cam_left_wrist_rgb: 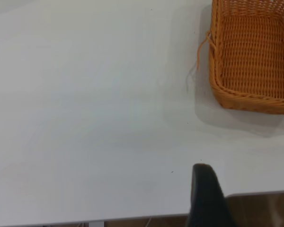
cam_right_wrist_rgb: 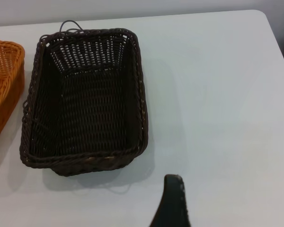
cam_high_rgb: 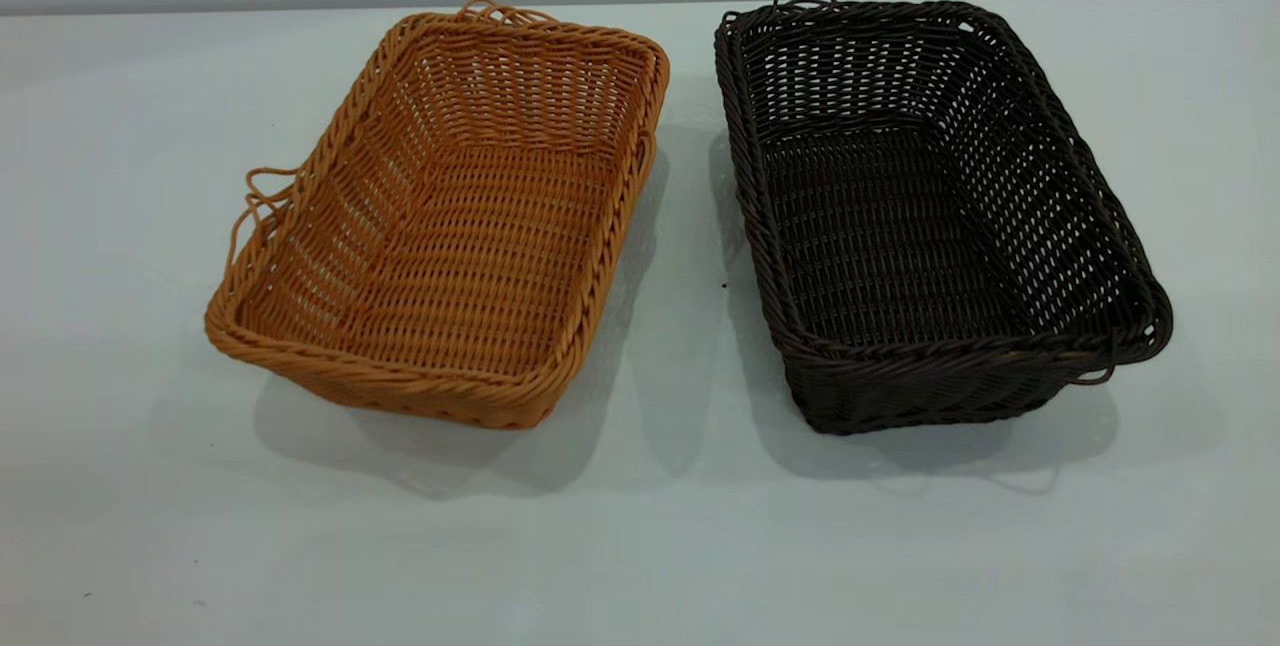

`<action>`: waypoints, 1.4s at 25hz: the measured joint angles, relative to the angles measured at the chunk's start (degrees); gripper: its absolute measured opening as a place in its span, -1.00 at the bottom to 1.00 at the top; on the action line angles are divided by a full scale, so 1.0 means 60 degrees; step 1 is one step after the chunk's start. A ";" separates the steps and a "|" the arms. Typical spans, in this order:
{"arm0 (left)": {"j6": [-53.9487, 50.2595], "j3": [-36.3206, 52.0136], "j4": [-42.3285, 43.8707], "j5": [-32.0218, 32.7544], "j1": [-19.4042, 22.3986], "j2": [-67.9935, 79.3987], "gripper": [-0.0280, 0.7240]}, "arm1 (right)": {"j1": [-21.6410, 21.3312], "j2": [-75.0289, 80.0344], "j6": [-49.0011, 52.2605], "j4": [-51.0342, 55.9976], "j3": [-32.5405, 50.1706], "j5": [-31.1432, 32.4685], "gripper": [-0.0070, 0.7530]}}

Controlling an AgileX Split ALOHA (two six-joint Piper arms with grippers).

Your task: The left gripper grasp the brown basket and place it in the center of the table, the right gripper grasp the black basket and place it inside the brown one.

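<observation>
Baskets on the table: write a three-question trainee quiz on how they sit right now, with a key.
1. True or false: the black basket already sits inside the brown basket.
2. Multiple choice: in the exterior view, the brown basket is (A) left of the black one, (B) right of it, (C) stacked on it.
3. Short answer: what is inside each basket?

Key
1. False. They stand side by side on the table, with a gap between them.
2. A.
3. Nothing; both are empty. Only one finger of the left gripper and of the right gripper shows, each clear of its basket.
</observation>
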 joint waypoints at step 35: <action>0.1442 -0.3123 -0.0571 -0.4942 0.0000 0.9743 0.54 | 0.3062 1.4634 -0.4644 0.9542 -0.1259 -0.4774 0.57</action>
